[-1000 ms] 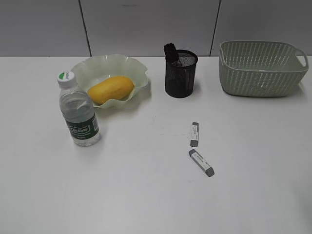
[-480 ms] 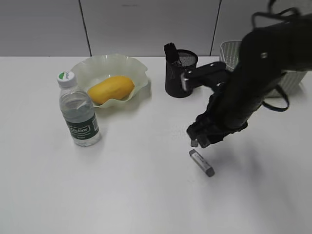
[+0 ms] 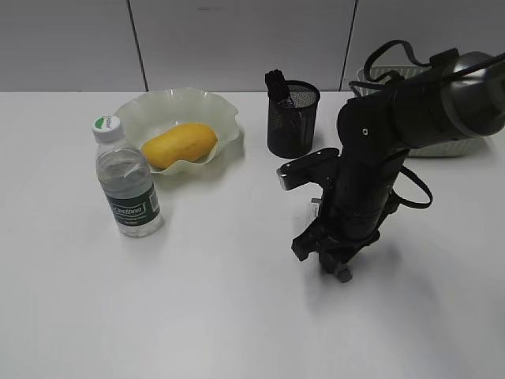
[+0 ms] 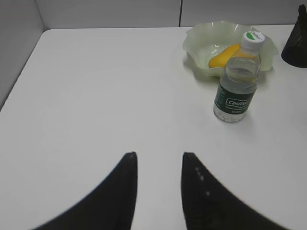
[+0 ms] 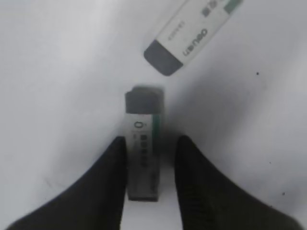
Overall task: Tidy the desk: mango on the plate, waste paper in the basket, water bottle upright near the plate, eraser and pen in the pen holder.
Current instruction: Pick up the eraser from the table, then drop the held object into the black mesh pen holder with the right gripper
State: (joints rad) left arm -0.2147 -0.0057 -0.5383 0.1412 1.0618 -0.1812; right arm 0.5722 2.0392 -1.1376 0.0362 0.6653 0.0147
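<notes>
Two grey-and-white erasers lie on the desk [image 3: 197, 300]. My right gripper [image 5: 152, 139] is open and straddles the nearer eraser [image 5: 143, 143]: the left finger touches it and a small gap shows at the right finger. The other eraser [image 5: 192, 36] lies just beyond. In the exterior view the right gripper [image 3: 327, 257] is down on the desk, and only one end of the nearer eraser [image 3: 343, 275] shows. The mango [image 3: 179, 144] lies on the plate [image 3: 213, 106]. The water bottle [image 3: 129, 185] stands upright beside the plate. A dark pen-like thing [image 3: 276, 83] sticks out of the pen holder [image 3: 293, 122]. The waste paper is out of view. My left gripper [image 4: 158, 155] is open and empty.
The basket [image 3: 458, 148] stands at the back right, mostly hidden behind the right arm. In the left wrist view the water bottle [image 4: 237, 91], the plate [image 4: 201, 36] and the mango [image 4: 223, 55] lie far ahead to the right.
The right arm came in from the right, passed over the farther eraser and lowered onto the nearer one. The bottle, mango and pen holder have not moved.
</notes>
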